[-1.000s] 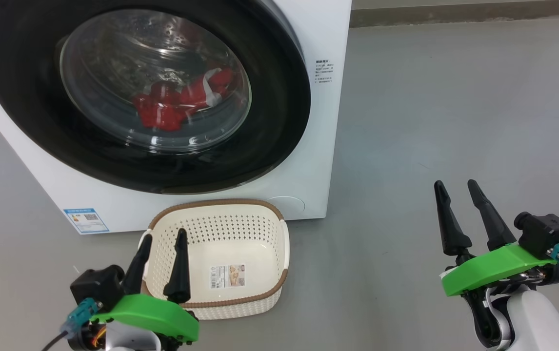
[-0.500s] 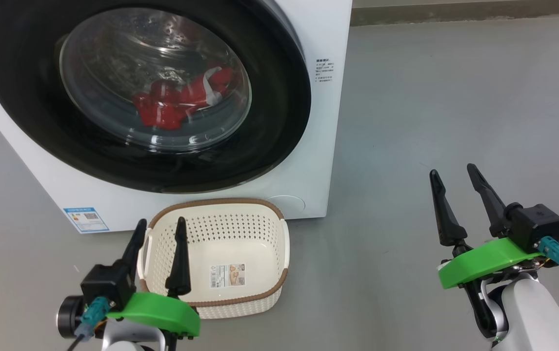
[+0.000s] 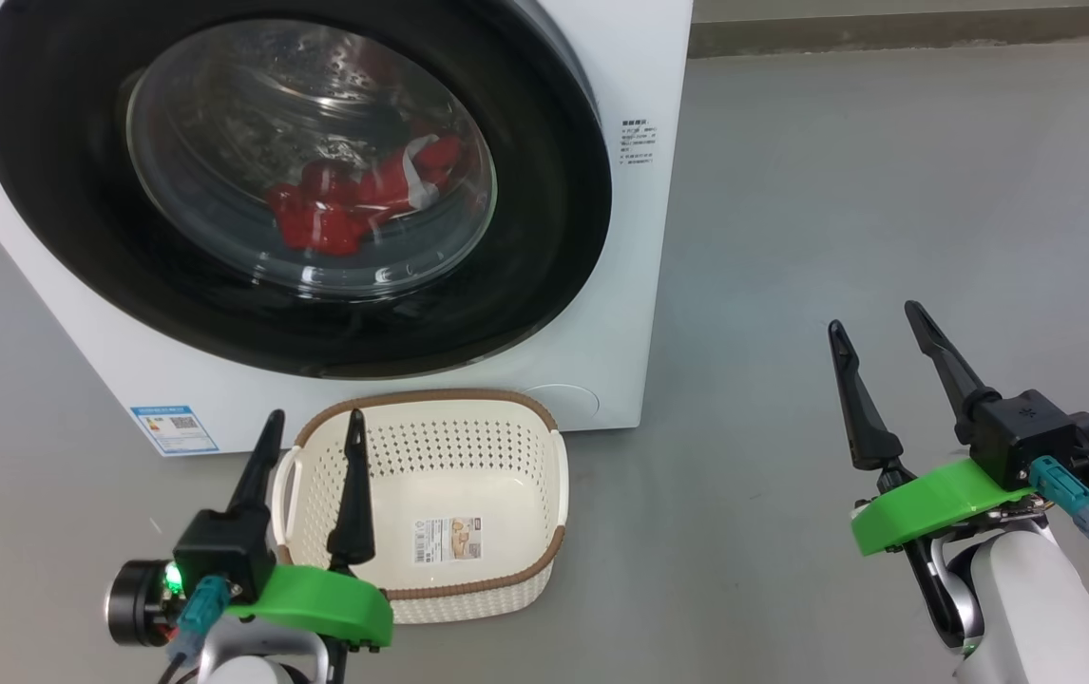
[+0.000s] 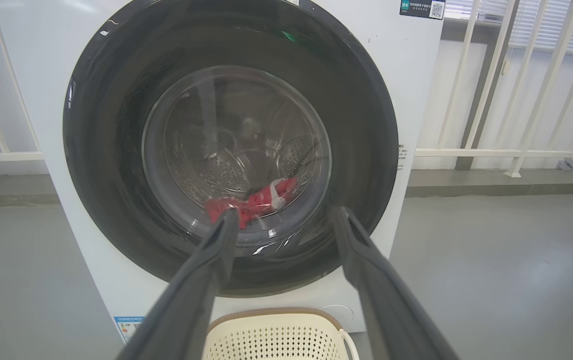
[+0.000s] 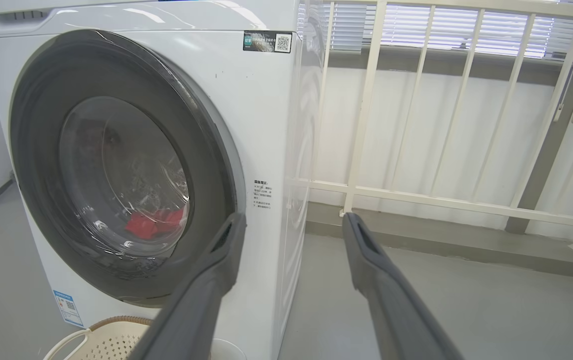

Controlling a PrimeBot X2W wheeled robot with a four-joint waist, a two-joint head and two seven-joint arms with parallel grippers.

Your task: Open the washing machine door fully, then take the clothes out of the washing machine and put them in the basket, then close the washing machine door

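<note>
The left gripper [image 3: 314, 418] is released, its two dark fingers spread and empty; in the head view they cross the left rim of the cream perforated basket [image 3: 506, 446], which sits on the grey floor [image 3: 887, 190] just before the white washing machine [image 3: 644, 76]. The right gripper [image 3: 874, 318] is likewise spread and empty, well off to the machine's right. The glossy black washing machine door [image 3: 554, 237] is closed, with the red clothes [image 3: 335, 214] behind its glass.

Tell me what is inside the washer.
Seen through the door, red clothes with a white strip lie low in the perforated drum. Glare hides how many pieces there are and anything beneath them.
</note>
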